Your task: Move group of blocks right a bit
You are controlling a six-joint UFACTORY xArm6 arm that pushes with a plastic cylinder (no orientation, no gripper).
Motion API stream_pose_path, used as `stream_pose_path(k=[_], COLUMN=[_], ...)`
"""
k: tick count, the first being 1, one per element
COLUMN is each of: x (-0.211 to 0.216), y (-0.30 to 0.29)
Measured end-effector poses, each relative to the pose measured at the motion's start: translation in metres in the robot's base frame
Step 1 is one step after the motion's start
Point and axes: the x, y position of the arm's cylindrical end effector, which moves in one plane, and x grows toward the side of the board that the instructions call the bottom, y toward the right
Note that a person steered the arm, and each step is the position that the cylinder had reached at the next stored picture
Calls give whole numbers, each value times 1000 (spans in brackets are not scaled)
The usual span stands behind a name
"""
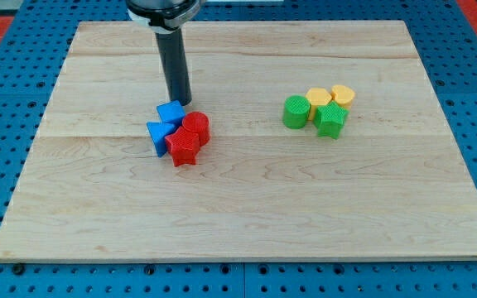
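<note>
Left of the board's middle, a tight group of blocks lies together: a blue block (171, 112) at the top, a blue triangular block (159, 135) at the left, a red round block (196, 126) at the right and a red star-shaped block (183, 147) at the bottom. My tip (180, 102) stands just above the group, close to the upper blue block's top right edge. To the right lies a second group: a green round block (296, 111), a green star-shaped block (331, 120), a yellow block (318, 98) and a yellow heart-shaped block (343, 95).
The wooden board (247, 215) rests on a blue pegboard surface. The rod hangs from a dark round mount (162, 10) at the view's top.
</note>
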Motion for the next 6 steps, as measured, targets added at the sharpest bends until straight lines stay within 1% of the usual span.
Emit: stream_pose_path(k=[1,2,3,4,5,6], x=[3,31,49,42,42,42], y=[73,75,91,132,147,146])
